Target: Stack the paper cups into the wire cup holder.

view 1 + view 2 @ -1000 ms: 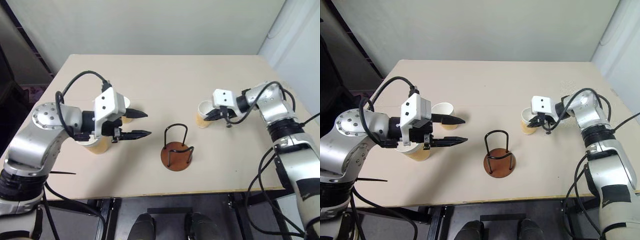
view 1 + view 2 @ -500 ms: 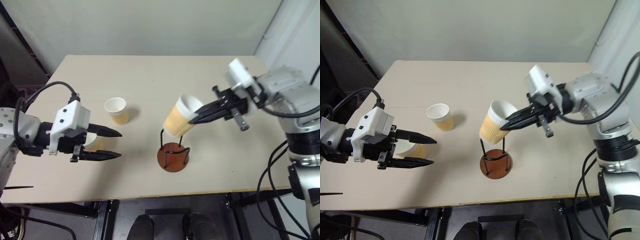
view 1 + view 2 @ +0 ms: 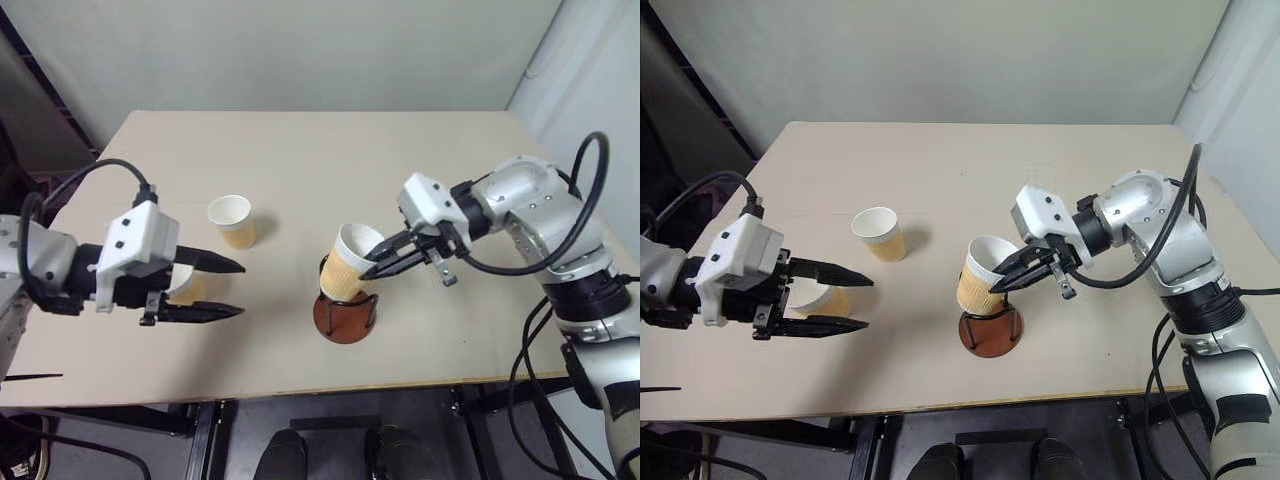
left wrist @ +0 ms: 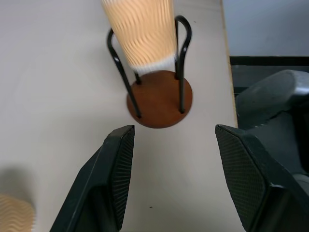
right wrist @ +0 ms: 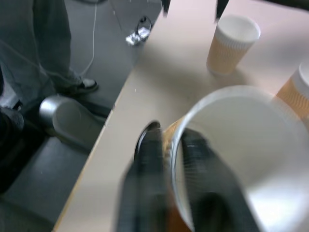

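While the first paper cup is going down between the black loops of the wire cup holder, the left eye view is showing the right end effector pinching that cup's rim, one finger inside and one outside, with the cup tilted and its foot not yet on the reddish-brown base; the left end effector is hovering spread and empty over the worktop, just in front of a second cup, and a third cup is standing upright well apart, further back. In the left wrist view, the two spread fingers are framing the holder, and the cup is hanging inside the loops, clear of the disc. In the right wrist view, the white mouth of the held cup is sitting against the dark fingers. I judge this to be the seating step; the next move is calling for straightening the cup, lowering it onto the base, then letting go.
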Controlling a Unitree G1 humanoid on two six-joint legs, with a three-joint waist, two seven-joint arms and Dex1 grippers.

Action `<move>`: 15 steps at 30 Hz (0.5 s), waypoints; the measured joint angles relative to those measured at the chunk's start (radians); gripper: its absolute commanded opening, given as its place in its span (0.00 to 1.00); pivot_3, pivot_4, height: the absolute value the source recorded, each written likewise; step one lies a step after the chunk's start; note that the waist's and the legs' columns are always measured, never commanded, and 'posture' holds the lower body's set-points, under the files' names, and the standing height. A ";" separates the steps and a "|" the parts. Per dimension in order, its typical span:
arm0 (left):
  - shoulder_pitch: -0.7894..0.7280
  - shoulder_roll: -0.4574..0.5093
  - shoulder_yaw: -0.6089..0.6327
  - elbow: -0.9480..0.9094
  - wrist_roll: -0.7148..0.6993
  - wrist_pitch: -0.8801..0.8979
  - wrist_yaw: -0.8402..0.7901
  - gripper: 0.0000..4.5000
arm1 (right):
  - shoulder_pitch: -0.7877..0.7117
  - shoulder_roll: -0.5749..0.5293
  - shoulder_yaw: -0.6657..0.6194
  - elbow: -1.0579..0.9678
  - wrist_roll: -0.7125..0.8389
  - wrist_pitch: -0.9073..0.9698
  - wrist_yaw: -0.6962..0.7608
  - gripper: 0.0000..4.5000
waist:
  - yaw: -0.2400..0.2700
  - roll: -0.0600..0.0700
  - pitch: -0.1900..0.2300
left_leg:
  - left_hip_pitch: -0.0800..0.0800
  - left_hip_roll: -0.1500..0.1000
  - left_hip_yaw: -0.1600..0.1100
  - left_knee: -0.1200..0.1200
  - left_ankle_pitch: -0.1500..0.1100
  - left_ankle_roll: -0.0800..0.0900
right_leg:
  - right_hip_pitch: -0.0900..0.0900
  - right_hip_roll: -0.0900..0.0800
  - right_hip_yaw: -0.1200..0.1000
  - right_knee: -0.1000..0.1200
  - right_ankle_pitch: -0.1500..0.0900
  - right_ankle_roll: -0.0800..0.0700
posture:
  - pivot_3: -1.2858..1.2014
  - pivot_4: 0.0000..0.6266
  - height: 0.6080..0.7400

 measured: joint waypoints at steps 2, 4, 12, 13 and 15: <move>0.012 0.004 0.022 0.001 0.000 0.001 0.000 0.64 | 0.000 0.002 0.000 0.002 -0.007 -0.004 0.000 0.51 | 0.000 0.000 0.000 | 0.000 0.000 0.000 0.000 0.000 0.000 | 0.000 0.000 0.000 0.000 0.000 0.000 | 0.52 0.24 1.00; 0.032 0.004 0.036 0.004 0.001 0.001 -0.001 0.64 | 0.000 0.006 0.000 0.003 -0.009 -0.008 0.000 0.67 | 0.000 0.000 0.000 | 0.000 0.000 0.001 0.000 -0.001 0.000 | 0.000 0.000 0.000 0.000 0.000 0.000 | 0.52 0.24 1.00; 0.204 0.060 0.197 0.085 0.117 -0.046 -0.059 0.64 | -0.052 0.036 -0.092 0.125 0.027 0.007 -0.048 0.98 | -0.001 0.000 0.000 | 0.000 0.001 0.001 0.000 -0.001 0.001 | -0.002 0.000 0.000 0.001 -0.001 -0.002 | 0.52 0.24 1.00; 0.226 0.072 0.220 0.106 0.145 -0.065 -0.074 0.64 | -0.058 0.036 -0.114 0.134 0.034 0.010 -0.057 0.98 | -0.002 0.000 0.000 | 0.000 0.001 0.001 0.000 -0.001 0.001 | -0.002 0.000 0.000 0.001 -0.001 -0.003 | 0.52 0.24 1.00; 0.259 0.095 0.258 0.155 0.202 -0.106 -0.099 0.64 | -0.055 0.037 -0.130 0.135 0.041 0.013 -0.061 0.98 | -0.001 0.000 0.000 | 0.000 0.002 0.000 0.000 -0.002 0.001 | -0.002 0.001 0.000 0.001 -0.002 -0.004 | 0.52 0.24 1.00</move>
